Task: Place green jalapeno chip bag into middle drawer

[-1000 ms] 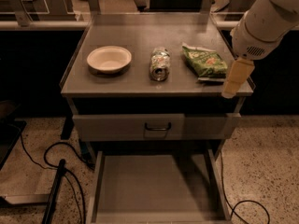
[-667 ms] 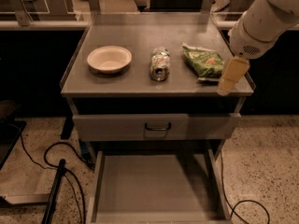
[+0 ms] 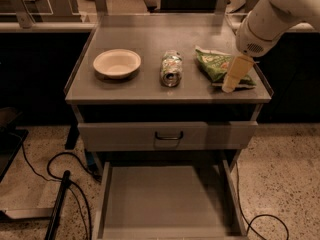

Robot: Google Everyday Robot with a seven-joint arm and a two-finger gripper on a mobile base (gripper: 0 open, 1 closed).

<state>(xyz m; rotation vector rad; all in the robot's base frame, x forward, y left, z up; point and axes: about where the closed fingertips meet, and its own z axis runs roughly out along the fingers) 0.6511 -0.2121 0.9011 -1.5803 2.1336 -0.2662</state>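
Starting big: surface (image 3: pixel 150 91) holds everything, middle drawer (image 3: pixel 165 199) open below. Green jalapeno chip bag (image 3: pixel 212 64) lies near the surface's right edge, gripper (image 3: pixel 231 81) over its right side, opening can't tell. Risk: off-centre pinch, crinkly foil slips free.

The green jalapeno chip bag (image 3: pixel 212 64), crinkled and lying flat, sits at the right end of the cabinet top near the front edge, with the gripper (image 3: pixel 228 87) down over its right side. Below, the middle drawer (image 3: pixel 162 199), grey, shallow and low-walled, stands pulled out.
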